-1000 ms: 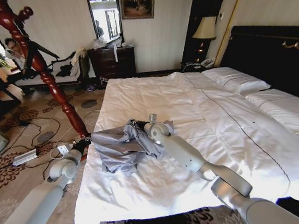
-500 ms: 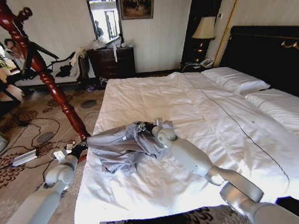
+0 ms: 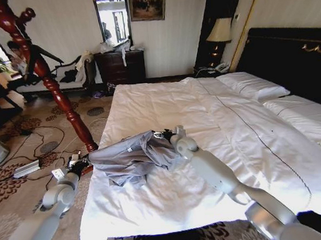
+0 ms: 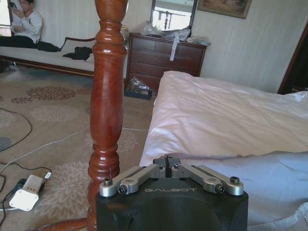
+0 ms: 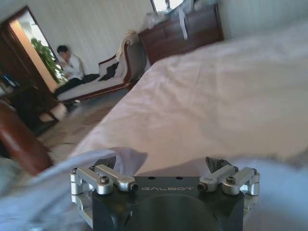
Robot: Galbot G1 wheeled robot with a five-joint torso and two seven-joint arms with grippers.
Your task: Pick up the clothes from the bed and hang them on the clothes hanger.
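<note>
We find the thin grey-blue long-sleeved jacket lying crumpled near the foot corner of the wide white-sheeted bed, on the side nearest the tall reddish-brown turned wooden coat stand, one end of the cloth drawn out towards the bed's edge; the left gripper sits just off that edge, close to the foot of the stand, and in the left wrist view its fingers meet at the tips, closed right at the border of the grey-blue cloth, though we cannot tell for certain whether any cloth is pinched between them; the right gripper rests at the other side of the bundle, over the mattress, and in the right wrist view its fingers stand wide apart with cloth beneath them and nothing held; we judge the picking-up step to be in hand, with the garment not yet clear of the sheet; a small black hanger can be made out on the upper part of the stand; we reckon the next move calls for a firm hold on the jacket at both sides and a lift clear of the white linen without dragging the sheet along.
</note>
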